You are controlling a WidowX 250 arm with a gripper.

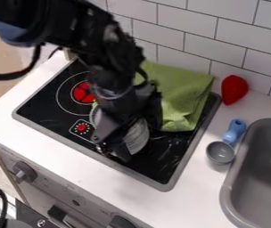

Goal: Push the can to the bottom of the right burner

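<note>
White tiles back the stovetop, where the arm slants down from upper left. Its gripper partly hides the can on the glass; whether it's open or gripping, I can't tell.

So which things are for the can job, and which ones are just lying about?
For the job:
the can, close by the gripper
the gripper
the black stovetop

Just lying about:
the green cloth, on the stovetop
the red thing, near the wall
the blue-handled scoop, beside the sink
</note>
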